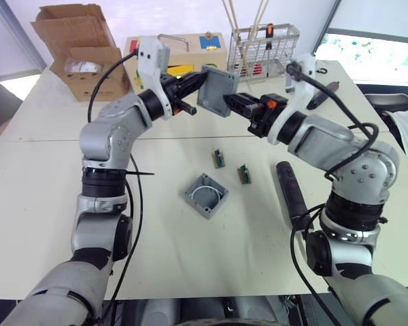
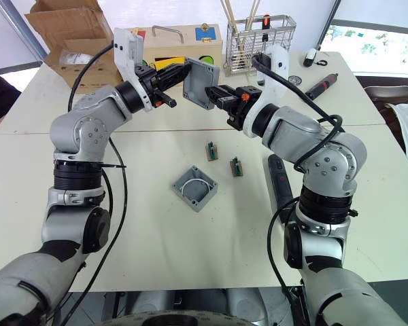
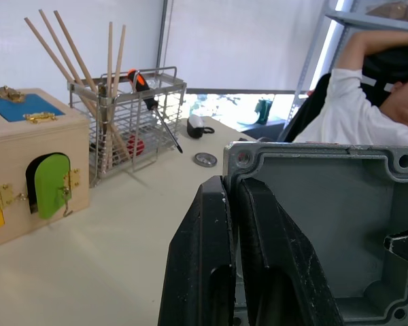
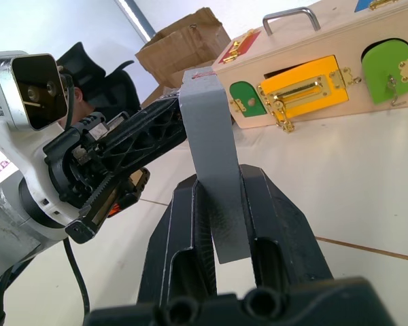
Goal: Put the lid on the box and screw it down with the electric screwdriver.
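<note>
Nearest the camera, the box (image 1: 206, 195) is seen open-side up near the surface's (image 1: 47, 224) middle, the electric screwdriver (image 1: 292, 192) toward its right edge. Above, the lid (image 1: 217, 91) is pinched by both left hand (image 1: 194, 89) and right hand (image 1: 232, 103); if released unevenly, it could be dropped.

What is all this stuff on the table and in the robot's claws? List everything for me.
lid: one, grey, in the air, gripped by both claws
box: one, grey, open, table middle
electric screwdriver: one, black, right of box
circuit boards: two, green, beyond box
wooden latch box: one, far edge
wire basket: one, holding sticks
cardboard carton: one, brown, far left
people: two, one in white beyond table, one in dark clothes at left
left gripper: shut on lid
right gripper: shut on lid
</note>
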Robot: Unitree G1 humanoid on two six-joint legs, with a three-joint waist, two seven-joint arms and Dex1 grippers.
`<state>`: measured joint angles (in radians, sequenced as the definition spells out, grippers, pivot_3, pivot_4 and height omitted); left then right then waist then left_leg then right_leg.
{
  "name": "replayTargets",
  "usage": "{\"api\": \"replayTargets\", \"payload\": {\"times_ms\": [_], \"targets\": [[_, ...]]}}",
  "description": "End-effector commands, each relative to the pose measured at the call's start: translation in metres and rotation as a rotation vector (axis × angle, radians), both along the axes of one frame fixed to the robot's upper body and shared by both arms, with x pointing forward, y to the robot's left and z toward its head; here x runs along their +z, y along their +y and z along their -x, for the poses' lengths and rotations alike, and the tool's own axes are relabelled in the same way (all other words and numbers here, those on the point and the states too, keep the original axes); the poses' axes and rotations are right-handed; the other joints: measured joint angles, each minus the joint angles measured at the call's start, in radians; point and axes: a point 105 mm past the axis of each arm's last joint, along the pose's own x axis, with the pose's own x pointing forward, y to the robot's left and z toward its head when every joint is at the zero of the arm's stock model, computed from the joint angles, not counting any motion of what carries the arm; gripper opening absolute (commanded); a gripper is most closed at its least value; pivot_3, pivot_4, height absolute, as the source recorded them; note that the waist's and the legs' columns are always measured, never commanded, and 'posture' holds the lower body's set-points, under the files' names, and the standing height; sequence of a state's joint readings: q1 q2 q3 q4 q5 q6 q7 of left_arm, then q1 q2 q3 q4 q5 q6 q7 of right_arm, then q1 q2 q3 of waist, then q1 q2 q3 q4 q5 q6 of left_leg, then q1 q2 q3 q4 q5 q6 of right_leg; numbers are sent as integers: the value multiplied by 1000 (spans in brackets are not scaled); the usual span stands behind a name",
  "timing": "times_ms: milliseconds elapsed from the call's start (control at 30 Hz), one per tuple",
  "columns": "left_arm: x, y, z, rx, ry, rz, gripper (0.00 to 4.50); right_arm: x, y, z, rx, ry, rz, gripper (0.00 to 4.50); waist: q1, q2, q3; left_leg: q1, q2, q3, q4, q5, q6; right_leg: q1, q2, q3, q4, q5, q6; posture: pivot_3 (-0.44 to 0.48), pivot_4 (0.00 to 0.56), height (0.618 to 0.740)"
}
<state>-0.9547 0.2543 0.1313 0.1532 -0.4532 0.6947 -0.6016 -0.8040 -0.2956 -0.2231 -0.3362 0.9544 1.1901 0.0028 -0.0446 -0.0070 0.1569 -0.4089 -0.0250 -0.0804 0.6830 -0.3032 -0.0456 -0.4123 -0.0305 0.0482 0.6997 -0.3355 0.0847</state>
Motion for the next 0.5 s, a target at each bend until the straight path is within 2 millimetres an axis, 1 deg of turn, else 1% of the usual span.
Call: {"api": "replayTargets", "payload": {"times_ms": [33, 67, 167, 200, 300, 333, 367, 400, 433, 500], "targets": [[18, -3, 16, -79, -68, 30, 0, 9, -2, 1, -14, -42, -18, 108, 0, 0, 0, 0, 0, 0, 0, 0, 0, 0, 0, 0, 0, 0, 0, 0, 150, 740], [16, -2, 16, -81, -62, 29, 0, 10, -1, 2, -6, -47, -16, 108, -1, 0, 0, 0, 0, 0, 0, 0, 0, 0, 0, 0, 0, 0, 0, 0, 150, 740], [14, 3, 16, -99, -40, 40, 1084, 10, 1, 4, 13, -62, -13, 108, 1, 0, 0, 0, 0, 0, 0, 0, 0, 0, 0, 0, 0, 0, 0, 0, 150, 740], [15, 4, 18, -113, -40, 46, 1523, 11, 3, 5, 18, -68, -14, 108, 1, 0, 0, 0, 0, 0, 0, 0, 0, 0, 0, 0, 0, 0, 0, 0, 150, 740], [21, 10, 20, -132, -39, 73, 3097, 13, 3, 5, 14, -89, -14, 108, 0, 0, 0, 0, 0, 0, 0, 0, 0, 0, 0, 0, 0, 0, 0, 0, 150, 740], [21, 17, 22, -151, -31, 59, 3166, 15, -1, 4, -11, -113, 3, 108, -1, 0, 0, 0, 0, 0, 0, 0, 0, 0, 0, 0, 0, 0, 0, 0, 150, 740], [21, 24, 26, -174, -26, 42, 3768, 18, -6, 4, -50, -167, 39, 108, -3, 0, 0, 0, 0, 0, 0, 0, 0, 0, 0, 0, 0, 0, 0, 0, 150, 740], [22, 29, 28, -190, -21, 29, 3768, 21, -10, 5, -75, -208, 65, 108, -3, 0, 0, 0, 0, 0, 0, 0, 0, -1, 0, 0, 0, 0, 0, 0, 150, 740], [23, 36, 31, -209, -12, 17, 3768, 22, -15, 10, -93, -288, 138, 108, -3, 0, 0, 0, 0, 0, -1, 0, 0, -1, 1, 0, 0, 0, 0, 0, 150, 740], [23, 51, 38, -252, 15, -16, 3768, 16, -17, 27, -68, -436, 312, 108, 2, 0, 0, 0, 0, 0, -1, 0, 0, -1, 1, 0, 0, 0, 0, 0, 150, 740]]}}
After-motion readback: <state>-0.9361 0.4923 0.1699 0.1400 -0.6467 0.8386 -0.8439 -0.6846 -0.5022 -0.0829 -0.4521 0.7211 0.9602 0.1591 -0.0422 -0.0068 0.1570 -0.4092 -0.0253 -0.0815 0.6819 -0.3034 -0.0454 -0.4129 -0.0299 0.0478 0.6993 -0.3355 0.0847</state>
